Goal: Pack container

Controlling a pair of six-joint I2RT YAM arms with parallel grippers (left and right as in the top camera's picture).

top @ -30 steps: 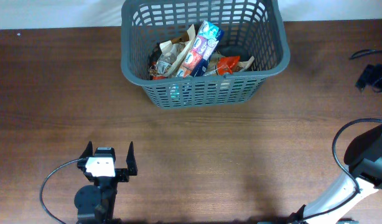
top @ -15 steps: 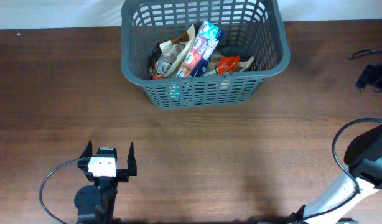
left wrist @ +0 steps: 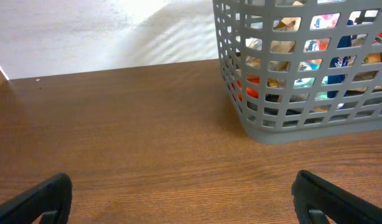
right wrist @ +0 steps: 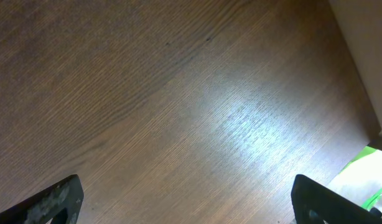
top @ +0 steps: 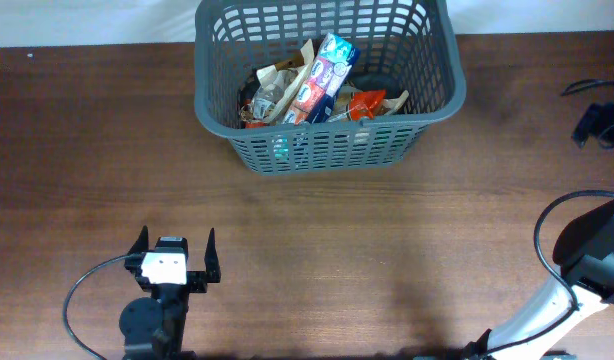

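Note:
The dark grey basket (top: 327,150) stands at the back middle of the table. It holds several food packets (top: 322,80). The left wrist view shows its lattice wall (left wrist: 303,124) at the upper right, with packets (left wrist: 315,46) behind the slots. My left gripper (top: 175,243) is open and empty near the front left, well short of the basket; its fingertips sit wide apart over bare wood (left wrist: 185,199). My right gripper (right wrist: 191,199) is open and empty over bare table. In the overhead view it is at the far right edge (top: 599,118), partly cut off.
The table is brown wood (top: 387,250). Its right edge shows in the right wrist view (right wrist: 356,74), with something green (right wrist: 371,174) beyond it. A white wall (left wrist: 97,31) lies behind the table. Black cables loop beside both wrists.

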